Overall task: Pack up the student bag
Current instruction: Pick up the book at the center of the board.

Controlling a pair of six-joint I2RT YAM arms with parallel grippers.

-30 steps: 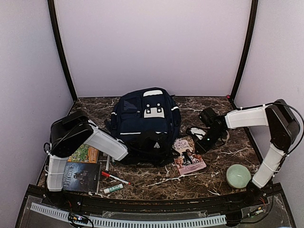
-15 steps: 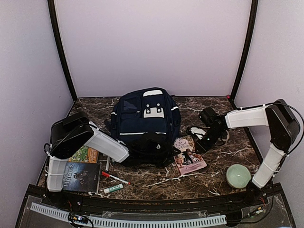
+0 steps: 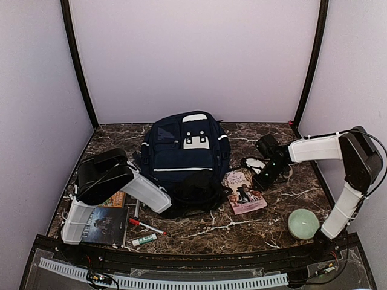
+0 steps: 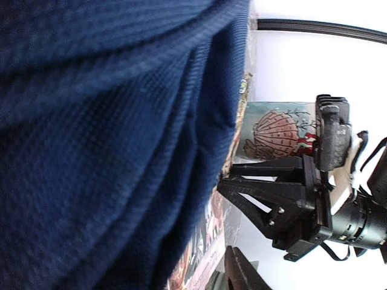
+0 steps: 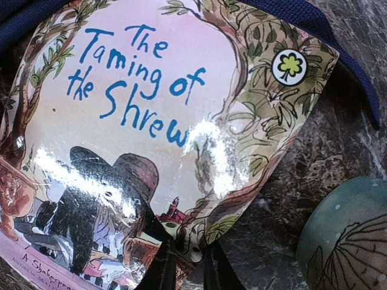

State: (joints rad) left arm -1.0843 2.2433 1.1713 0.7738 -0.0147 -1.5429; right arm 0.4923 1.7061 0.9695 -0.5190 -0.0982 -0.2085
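The left gripper (image 3: 188, 194) presses into the near edge of the student bag (image 3: 184, 154), and I cannot tell how its jaws stand. Just right of the bag, the right gripper (image 5: 184, 269) pinches a paperback (image 5: 151, 121).

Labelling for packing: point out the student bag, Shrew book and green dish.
student bag (image 3: 181, 156), top external view, front panel.
Shrew book (image 5: 145, 103), right wrist view, cover title.
green dish (image 3: 303, 223), top external view, centre.

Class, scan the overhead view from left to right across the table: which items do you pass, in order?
dark book → student bag → Taming of the Shrew book → green bowl
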